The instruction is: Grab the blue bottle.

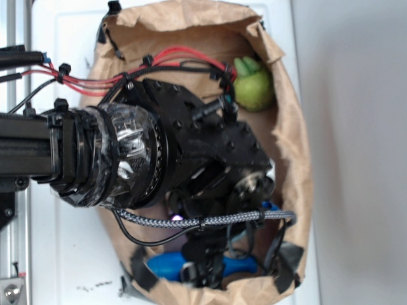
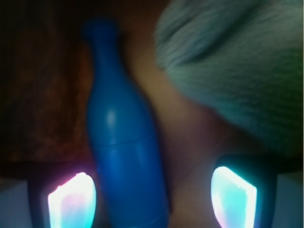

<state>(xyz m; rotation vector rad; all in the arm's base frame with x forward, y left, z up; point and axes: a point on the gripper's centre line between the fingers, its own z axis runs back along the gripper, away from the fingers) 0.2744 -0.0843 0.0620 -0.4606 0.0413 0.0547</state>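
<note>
Hand open, blue bottle lengthwise, neck away

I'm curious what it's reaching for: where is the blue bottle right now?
In the wrist view, the blue bottle lies left of centre, beside the pale teal cloth, its base between the open gripper fingers, nearer the left one.

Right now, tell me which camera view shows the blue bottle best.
The wrist view. There the blue bottle fills the frame from cap to base, lying between the open gripper fingers, nearer one of them. The exterior view shows only patches of it under the arm, inside the paper bag.
</note>
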